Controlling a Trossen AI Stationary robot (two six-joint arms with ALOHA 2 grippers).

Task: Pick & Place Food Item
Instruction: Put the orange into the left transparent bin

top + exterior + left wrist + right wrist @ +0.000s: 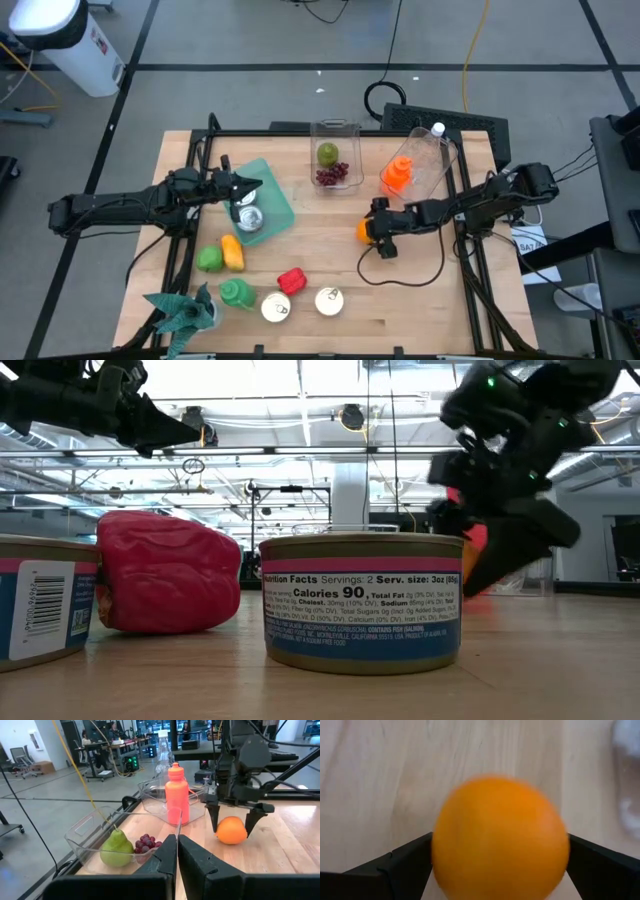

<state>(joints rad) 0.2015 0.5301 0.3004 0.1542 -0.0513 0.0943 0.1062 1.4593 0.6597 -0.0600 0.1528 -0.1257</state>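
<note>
Orange: round, smooth, uniformly bright orange skin, sitting on the wooden table between the two dark fingers of the right gripper; the fingers stand one on each side of the fruit, wide open around it, and whether they press its skin cannot be told. Taking the orange as landmark: a clear bin lies just behind it, holding an orange-red bottle and a clear bottle with a white cap. A second clear bin, behind and to the left of the orange, holds a green pear and red grapes. Left gripper hovers well to the left of the orange over a teal tray, fingers closed together, holding nothing. A can in front of the orange reads "Nutrition Facts, Servings: 2, Serv. size: 3oz (85g), Calories 90". Beside it lies a red pepper; another can shows a barcode.
</note>
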